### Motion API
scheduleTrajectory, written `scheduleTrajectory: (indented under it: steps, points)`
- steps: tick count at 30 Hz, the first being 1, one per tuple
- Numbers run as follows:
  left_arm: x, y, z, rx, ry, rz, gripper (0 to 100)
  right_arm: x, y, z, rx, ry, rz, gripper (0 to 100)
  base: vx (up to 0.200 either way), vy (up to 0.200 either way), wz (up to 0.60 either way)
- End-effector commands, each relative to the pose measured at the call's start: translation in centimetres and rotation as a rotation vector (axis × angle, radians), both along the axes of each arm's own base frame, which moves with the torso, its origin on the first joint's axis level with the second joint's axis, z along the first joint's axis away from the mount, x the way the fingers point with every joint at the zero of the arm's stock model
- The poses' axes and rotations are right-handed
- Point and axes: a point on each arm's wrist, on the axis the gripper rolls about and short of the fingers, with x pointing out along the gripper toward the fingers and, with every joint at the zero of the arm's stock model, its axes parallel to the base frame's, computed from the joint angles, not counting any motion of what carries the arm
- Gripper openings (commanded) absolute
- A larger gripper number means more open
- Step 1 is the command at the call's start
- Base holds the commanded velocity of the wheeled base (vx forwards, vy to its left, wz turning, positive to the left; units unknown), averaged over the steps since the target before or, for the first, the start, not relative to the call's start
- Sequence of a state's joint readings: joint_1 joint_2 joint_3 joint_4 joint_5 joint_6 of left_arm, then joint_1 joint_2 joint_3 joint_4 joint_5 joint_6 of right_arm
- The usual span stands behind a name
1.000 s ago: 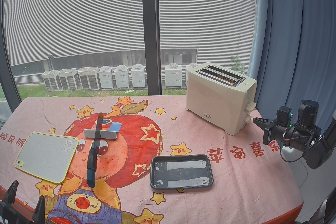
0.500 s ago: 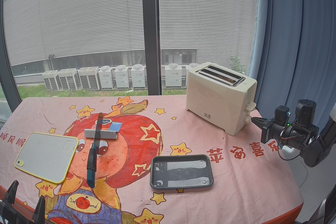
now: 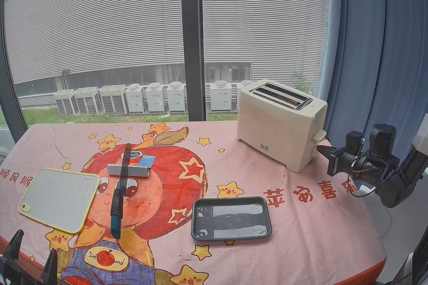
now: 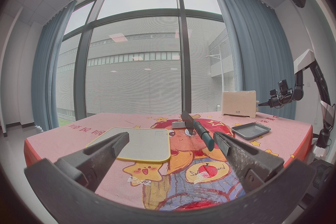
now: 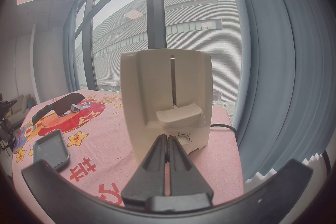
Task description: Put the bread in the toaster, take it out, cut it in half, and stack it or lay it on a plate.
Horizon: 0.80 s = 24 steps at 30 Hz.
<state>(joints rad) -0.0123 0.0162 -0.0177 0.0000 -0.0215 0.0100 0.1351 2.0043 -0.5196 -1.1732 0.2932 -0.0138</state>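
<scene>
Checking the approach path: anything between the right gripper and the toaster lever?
Nothing visible. The right gripper, shut, points straight at the control end of the toaster. Its tips are just below the lever, by the dial, and nothing lies between them. Whether the tips touch the toaster cannot be told.

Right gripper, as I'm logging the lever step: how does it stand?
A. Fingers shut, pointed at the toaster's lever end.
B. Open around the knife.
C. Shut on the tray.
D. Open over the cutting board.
A: the right gripper has its fingers pressed together, aimed at the toaster end bearing the lever.
</scene>
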Motion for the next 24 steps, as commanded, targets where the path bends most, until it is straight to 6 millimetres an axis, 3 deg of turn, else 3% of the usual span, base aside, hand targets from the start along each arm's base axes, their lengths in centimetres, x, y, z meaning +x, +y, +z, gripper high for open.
scheduleTrajectory:
  steps: [1,24]
  points:
    - [0.07,0.0,-0.46,0.001,0.009,0.0,100,0.33,0.04,-0.76,-0.004,0.021,0.0,0,0.0,0.0,0.0]
    - [0.07,0.0,-0.46,0.001,0.009,0.0,100,0.86,0.11,-0.86,-0.001,0.016,-0.001,0,0.0,0.0,0.0]
